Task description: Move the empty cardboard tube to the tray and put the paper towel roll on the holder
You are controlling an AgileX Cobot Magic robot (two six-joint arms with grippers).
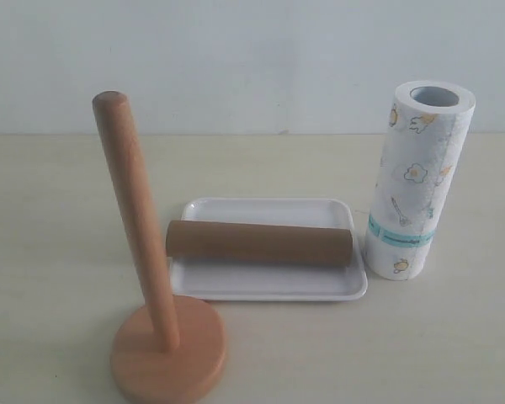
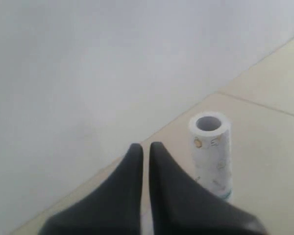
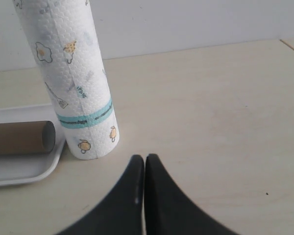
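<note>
Cardboard tube [image 1: 259, 242], tray [image 1: 261, 284], towel roll [image 1: 417, 185], holder [image 1: 140, 227]: one each.

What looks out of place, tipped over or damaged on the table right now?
Nothing stands out. The empty cardboard tube lies flat in the tray, the paper towel roll stands upright beside it, and the holder stands bare. No damage or spills.

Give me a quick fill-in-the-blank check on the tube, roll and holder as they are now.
The cardboard tube lies flat in the ____.
The paper towel roll stands ____ on the table.
The wooden holder carries ____ on its post.
The left gripper and the right gripper are both ____.
Missing words: tray; upright; nothing; shut.
</note>
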